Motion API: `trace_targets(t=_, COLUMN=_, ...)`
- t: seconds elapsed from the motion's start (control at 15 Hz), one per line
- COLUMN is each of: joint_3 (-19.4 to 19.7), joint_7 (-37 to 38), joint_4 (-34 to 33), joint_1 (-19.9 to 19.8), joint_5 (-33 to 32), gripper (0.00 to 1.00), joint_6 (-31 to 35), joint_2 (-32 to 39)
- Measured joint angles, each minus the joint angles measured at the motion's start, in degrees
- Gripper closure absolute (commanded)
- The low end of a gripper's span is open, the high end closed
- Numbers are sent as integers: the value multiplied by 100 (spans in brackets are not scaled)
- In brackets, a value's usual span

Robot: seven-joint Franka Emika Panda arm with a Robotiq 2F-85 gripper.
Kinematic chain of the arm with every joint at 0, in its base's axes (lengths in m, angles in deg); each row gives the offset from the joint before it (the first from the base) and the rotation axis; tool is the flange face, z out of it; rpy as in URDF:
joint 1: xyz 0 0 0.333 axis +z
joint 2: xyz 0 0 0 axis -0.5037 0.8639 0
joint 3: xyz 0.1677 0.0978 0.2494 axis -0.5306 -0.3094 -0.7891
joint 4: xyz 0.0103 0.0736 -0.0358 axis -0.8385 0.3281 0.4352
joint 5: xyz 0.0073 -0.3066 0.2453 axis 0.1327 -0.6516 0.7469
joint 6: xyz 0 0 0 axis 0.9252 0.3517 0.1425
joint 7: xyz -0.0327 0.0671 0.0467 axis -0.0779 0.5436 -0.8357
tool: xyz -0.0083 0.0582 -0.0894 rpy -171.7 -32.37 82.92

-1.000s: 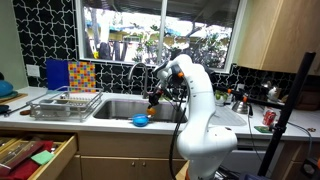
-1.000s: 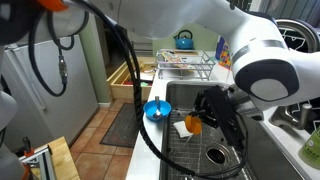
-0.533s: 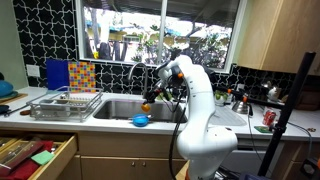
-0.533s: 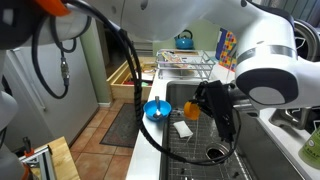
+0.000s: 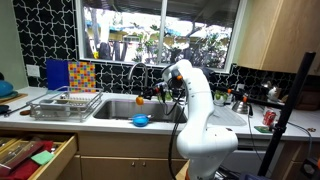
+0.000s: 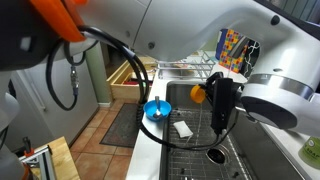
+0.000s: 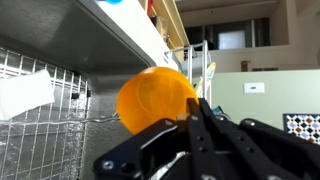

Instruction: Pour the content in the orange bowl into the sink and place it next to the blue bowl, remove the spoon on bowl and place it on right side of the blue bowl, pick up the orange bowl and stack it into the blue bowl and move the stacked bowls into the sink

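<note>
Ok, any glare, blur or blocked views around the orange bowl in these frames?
In an exterior view the bright window backlights the scene and the orange bowl is tiny; in an exterior view a blurred white arm crowds the foreground; in the wrist view the orange bowl is bright and fairly sharp, the gripper dark and soft.

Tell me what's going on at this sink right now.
The robot arm's gripper is holding the orange bowl in the air above the sink, gripped by its rim and apparently tipped on its side. The blue bowl sits by itself on the counter at the sink's front edge. A white scrap lies on the wire grid in the basin. Nothing is stacked yet.
</note>
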Motion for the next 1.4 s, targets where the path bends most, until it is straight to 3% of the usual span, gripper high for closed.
trace_targets(t=0.27, joint_3=100, joint_7=503, joint_4=-3, joint_1=-3, joint_5=596, gripper=99, joint_6=11, joint_2=150)
trace_targets(t=0.93, joint_3=235, joint_7=1091, joint_4=-82, joint_1=50, joint_5=639, gripper=99, joint_6=21, joint_2=211)
trace_targets(t=1.13, joint_3=346, joint_7=1099, joint_4=-178, joint_1=150, joint_5=355, gripper=99, joint_6=19, joint_2=207)
trace_targets(t=1.4, joint_3=494, joint_7=829, joint_4=-284, joint_1=436, joint_5=-562, gripper=99, joint_6=32, joint_2=73)
